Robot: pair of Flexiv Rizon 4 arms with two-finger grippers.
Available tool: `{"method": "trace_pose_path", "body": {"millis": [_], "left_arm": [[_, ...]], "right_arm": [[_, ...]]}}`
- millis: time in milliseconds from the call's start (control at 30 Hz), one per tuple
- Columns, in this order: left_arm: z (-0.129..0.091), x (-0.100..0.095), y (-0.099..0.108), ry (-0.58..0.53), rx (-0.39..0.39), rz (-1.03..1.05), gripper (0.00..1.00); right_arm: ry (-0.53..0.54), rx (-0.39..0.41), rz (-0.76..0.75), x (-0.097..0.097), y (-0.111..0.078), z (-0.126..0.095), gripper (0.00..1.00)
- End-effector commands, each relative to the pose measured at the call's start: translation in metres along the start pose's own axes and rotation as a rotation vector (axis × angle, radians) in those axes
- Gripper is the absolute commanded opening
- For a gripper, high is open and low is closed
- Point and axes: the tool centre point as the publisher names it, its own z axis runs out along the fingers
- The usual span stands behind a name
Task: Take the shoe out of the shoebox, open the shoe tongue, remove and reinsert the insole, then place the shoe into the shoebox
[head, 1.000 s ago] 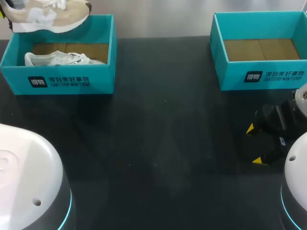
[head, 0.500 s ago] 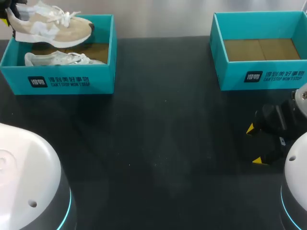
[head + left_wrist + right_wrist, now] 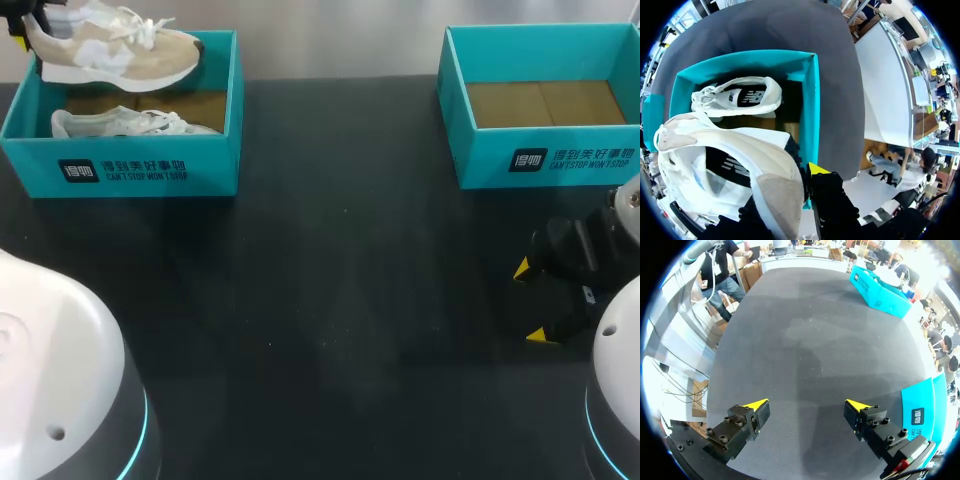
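Right pincer point(image 3: 807, 405) spread wide above dark table point(image 3: 810, 330); teal shoebox point(image 3: 877, 287) far ahead, second shoebox point(image 3: 921, 410) beside finger.

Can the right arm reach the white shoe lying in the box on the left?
Probably not from here. The right arm sits at the table's far side from the left shoebox where the white shoe lies, and the tan shoe held by the left arm hangs over that box.

Left hand point(image 3: 18, 27) tight, right hand point(image 3: 807, 406) wide apart
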Motion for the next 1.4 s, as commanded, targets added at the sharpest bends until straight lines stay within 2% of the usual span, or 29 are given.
{"method": "trace_pose_path", "body": {"millis": [33,367,800,1033,1400], "left_arm": [[0.004,-0.003,0.013,0.012,0.024,-0.003,0.0],[0.022,-0.011,0.022,0.039,0.04,-0.05,0.0],[0.054,-0.015,0.017,0.065,0.063,-0.062,0.0],[0.062,-0.017,0.018,0.064,0.065,-0.08,0.0],[0.073,-0.021,0.038,0.075,0.074,-0.128,0.0]], "right_arm": [[-0.002,0.004,0.0,0.001,0.001,0.0,1.0],[-0.002,0.004,0.0,0.001,0.001,0.0,1.0],[-0.002,0.004,0.0,0.001,0.001,0.0,1.0],[-0.002,0.004,0.0,0.001,0.001,0.0,1.0],[-0.002,0.004,0.0,0.001,0.001,0.0,1.0]]}}
